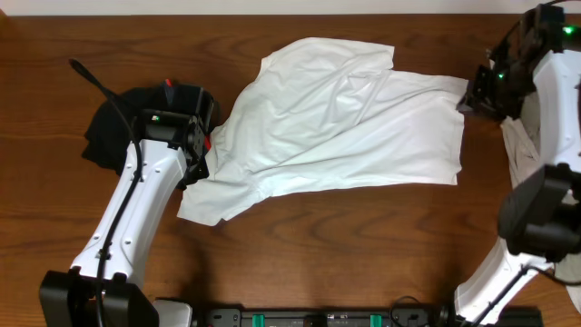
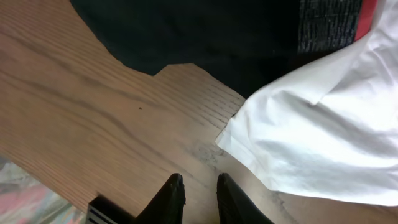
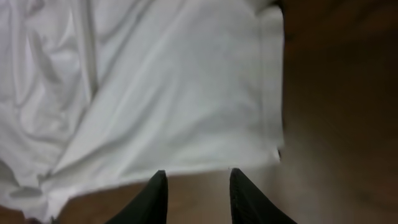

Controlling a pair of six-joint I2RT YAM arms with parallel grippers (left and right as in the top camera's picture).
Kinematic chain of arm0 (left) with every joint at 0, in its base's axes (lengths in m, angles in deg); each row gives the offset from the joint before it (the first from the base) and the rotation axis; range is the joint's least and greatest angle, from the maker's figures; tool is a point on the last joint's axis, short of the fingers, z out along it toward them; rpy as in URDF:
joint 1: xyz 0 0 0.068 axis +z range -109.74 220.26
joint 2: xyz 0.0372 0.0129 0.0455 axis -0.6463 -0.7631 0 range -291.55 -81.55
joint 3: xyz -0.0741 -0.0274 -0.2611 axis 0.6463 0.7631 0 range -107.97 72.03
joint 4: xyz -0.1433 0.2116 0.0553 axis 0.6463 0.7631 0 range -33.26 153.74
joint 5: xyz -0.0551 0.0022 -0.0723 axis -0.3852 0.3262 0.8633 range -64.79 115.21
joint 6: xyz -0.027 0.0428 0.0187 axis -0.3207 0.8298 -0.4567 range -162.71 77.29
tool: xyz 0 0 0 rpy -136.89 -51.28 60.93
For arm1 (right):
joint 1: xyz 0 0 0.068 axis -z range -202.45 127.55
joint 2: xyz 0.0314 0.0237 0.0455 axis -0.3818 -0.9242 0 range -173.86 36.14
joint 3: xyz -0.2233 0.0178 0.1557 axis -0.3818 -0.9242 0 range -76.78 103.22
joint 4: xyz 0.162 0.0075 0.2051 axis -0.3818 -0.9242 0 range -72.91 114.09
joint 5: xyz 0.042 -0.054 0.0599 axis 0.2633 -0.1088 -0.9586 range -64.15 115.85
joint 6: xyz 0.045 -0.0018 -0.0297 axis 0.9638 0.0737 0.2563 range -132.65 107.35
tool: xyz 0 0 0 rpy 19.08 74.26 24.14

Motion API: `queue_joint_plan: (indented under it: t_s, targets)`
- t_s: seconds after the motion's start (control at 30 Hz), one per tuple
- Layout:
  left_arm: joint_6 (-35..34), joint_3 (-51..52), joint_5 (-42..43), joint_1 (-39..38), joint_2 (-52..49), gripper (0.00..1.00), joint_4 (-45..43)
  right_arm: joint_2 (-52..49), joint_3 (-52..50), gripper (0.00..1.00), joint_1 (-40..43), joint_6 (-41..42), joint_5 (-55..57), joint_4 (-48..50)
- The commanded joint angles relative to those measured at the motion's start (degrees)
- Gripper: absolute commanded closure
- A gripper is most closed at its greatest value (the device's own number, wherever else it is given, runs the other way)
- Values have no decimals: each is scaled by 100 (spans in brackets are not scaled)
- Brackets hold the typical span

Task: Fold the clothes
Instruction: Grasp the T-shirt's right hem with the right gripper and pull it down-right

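Observation:
The white T-shirt (image 1: 336,127) lies spread and rumpled across the middle of the wooden table. Its near corner (image 2: 311,137) lies just right of my left gripper (image 2: 199,183), which hangs over bare wood, slightly open, with nothing between its fingers (image 2: 176,193). In the overhead view that left gripper (image 1: 207,150) sits at the shirt's left edge. My right gripper (image 3: 198,177) is open and holds nothing, its tips just short of the shirt's hem (image 3: 186,93). From above, the right gripper (image 1: 466,98) is at the shirt's right edge.
A black garment (image 1: 118,127) with a grey and orange-red waistband (image 2: 329,25) lies at the left, touching the shirt. A beige garment (image 1: 522,150) lies at the far right under the right arm. The table's edge (image 2: 43,177) runs well away from the left gripper.

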Motion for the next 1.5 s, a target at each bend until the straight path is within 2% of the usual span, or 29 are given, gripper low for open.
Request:
queue_joint_plan:
  t_s: [0.0,0.2,0.27,0.47,0.6,0.7,0.87,0.93,1.0,1.07,1.27,1.47]
  targets:
    - [245,-63,11,22,26,79,-15,343,-44,69,-76,-216,140,-251]
    - [1497,-103,1152,-391,116,80,-518,1364,-170,68,-461,-404,190,-564]
    - [1735,-107,1322,-664,201,77,-761,1718,-170,67,-632,-398,278,-588]
    - [1840,-107,1322,-1228,363,74,-1097,2612,-278,59,-1266,96,1119,-793]
    - [1840,-107,1320,-1285,376,73,-1137,2900,-1141,52,-1464,575,1270,-597]
    - [1840,-107,1320,-1285,376,73,-1134,2940,-2162,52,-1462,769,1276,-136]
    - [1840,-107,1320,-1285,376,71,-1128,2844,-4100,51,-1346,1078,1255,1357]
    - [1838,-107,1322,-1285,374,70,-1110,2726,-4745,47,-1180,1224,1259,1950]
    - [1838,-107,1322,-1285,374,68,-1095,2605,-5149,39,-957,1316,1250,2371]
    - [1836,-107,1322,-1285,374,67,-1093,2470,-5445,36,-713,1349,1228,2693]
    - [1816,-107,1322,-1285,374,62,-1097,1947,-6028,36,-76,1346,839,3620]
    - [1814,-107,1322,-1285,374,62,-1095,1456,-6210,39,55,1342,114,4566]
